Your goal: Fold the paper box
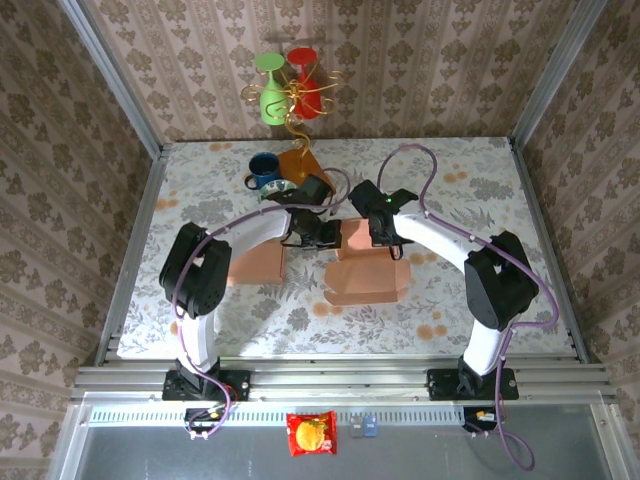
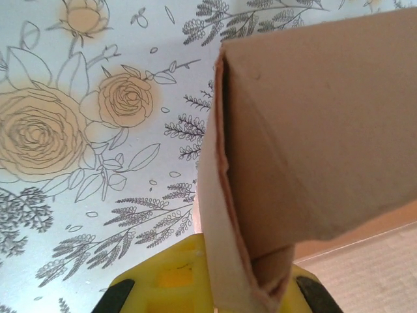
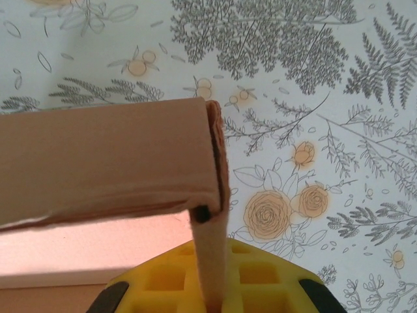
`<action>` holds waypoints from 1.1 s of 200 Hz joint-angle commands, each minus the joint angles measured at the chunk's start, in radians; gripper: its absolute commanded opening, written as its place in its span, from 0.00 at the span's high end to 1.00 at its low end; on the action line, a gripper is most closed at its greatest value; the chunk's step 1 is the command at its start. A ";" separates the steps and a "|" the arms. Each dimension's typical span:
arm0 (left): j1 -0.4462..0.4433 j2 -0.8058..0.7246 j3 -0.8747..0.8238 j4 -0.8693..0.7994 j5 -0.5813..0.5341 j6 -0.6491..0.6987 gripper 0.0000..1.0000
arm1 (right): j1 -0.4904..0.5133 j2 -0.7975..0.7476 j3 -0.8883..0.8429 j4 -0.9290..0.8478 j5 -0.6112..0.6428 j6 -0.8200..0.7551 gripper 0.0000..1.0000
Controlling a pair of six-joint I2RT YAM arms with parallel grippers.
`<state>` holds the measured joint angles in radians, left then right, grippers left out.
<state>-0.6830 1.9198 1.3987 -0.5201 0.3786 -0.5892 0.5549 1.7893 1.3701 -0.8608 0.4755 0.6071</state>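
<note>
We are pinching the paper box (image 1: 368,283), lying midway across the surface (image 1: 455,180) with its long axis running left-right: left gripper (image 2: 251,290) clamped on its left flap, right gripper (image 3: 212,293) clamped on its right flap.

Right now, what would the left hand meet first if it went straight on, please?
The left hand is shut on the box flap; pushing on, it would likely meet the floral tabletop next.

You have a floral surface (image 1: 480,180) with the cardboard box (image 1: 365,282) lying near its centre. A blue mug (image 1: 265,170) and a glass rack (image 1: 305,162) stand toward 11 o'clock.
</note>
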 commanded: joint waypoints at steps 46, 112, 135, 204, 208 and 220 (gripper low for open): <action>0.001 0.016 -0.103 0.160 -0.043 -0.073 0.93 | -0.009 0.025 -0.049 -0.044 0.023 0.037 1.00; -0.012 0.033 -0.110 0.171 -0.049 -0.072 0.90 | -0.009 0.020 -0.052 -0.041 0.015 0.036 1.00; -0.019 0.036 -0.112 0.170 -0.056 -0.070 0.89 | -0.009 0.017 -0.052 -0.039 0.014 0.037 1.00; -0.034 0.048 -0.109 0.160 -0.072 -0.062 0.86 | -0.009 0.007 -0.055 -0.034 0.011 0.036 1.00; -0.035 0.049 -0.107 0.158 -0.072 -0.062 0.86 | -0.009 0.006 -0.055 -0.034 0.009 0.037 1.00; -0.039 0.054 -0.100 0.147 -0.080 -0.054 0.86 | -0.008 0.004 -0.057 -0.034 0.009 0.037 1.00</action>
<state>-0.7094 1.9385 1.3018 -0.3386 0.3386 -0.6518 0.5526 1.8019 1.3319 -0.8562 0.4629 0.6220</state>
